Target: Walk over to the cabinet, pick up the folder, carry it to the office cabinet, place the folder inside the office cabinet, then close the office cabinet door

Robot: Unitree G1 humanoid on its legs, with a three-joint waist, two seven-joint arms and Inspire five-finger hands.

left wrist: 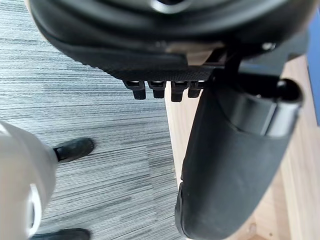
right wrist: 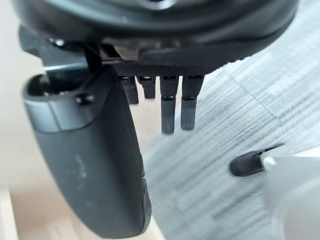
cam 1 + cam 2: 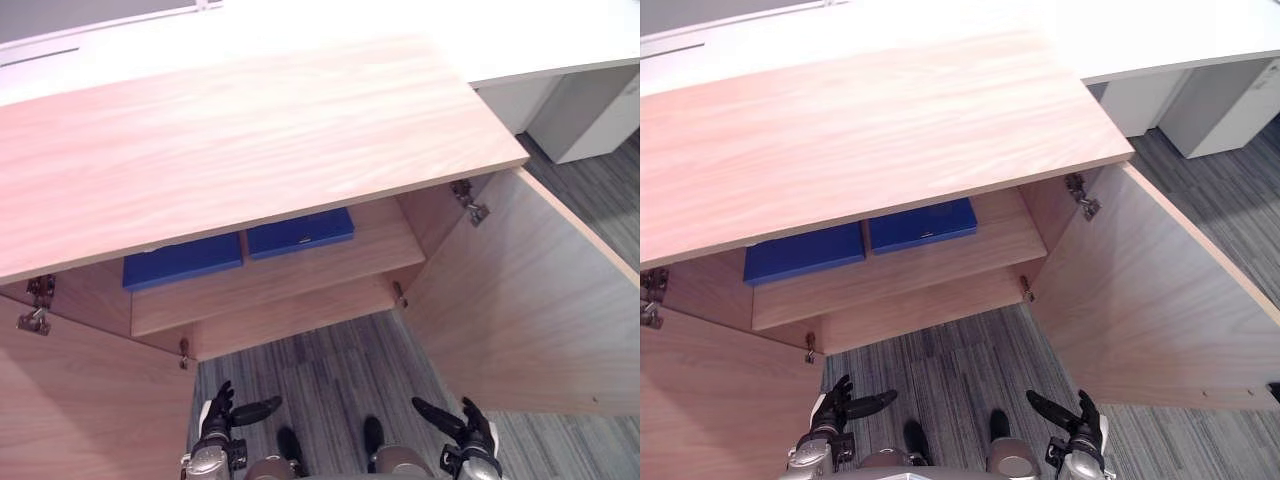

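Two blue folders lie flat inside the cabinet (image 3: 250,140), side by side on the upper shelf (image 3: 340,262). The left folder (image 3: 182,260) and right folder (image 3: 300,232) sit just beside each other with a thin gap between. Can't tell whether they touch further back, since the cabinet top hides their rear parts. Front edges are set back from the shelf lip. The right folder has a small pale mark near its front edge.

Below the shelf is a lower wooden panel (image 3: 300,318), bare where visible.

Both doors are swung wide open. The left door (image 3: 90,400) is at the lower left. The right door (image 3: 520,300) angles out to the right. Metal hinges (image 3: 470,202) show at the upper corners of the opening.

Neither hand holds anything, and both are low, in front of the cabinet and over the grey striped carpet (image 3: 330,375), well apart from the folders.
- Left hand (image 3: 222,412): fingers relaxed, thumb pointing inward. Left wrist view shows fingers (image 1: 155,89) loose, thumb (image 1: 235,165) apart from them, carpet past them.
- Right hand (image 3: 458,422): same posture, mirrored. Right wrist view shows fingers (image 2: 169,107) loose, thumb (image 2: 95,165) out to the side.

White office units (image 3: 590,110) stand beyond the cabinet, at the far right.
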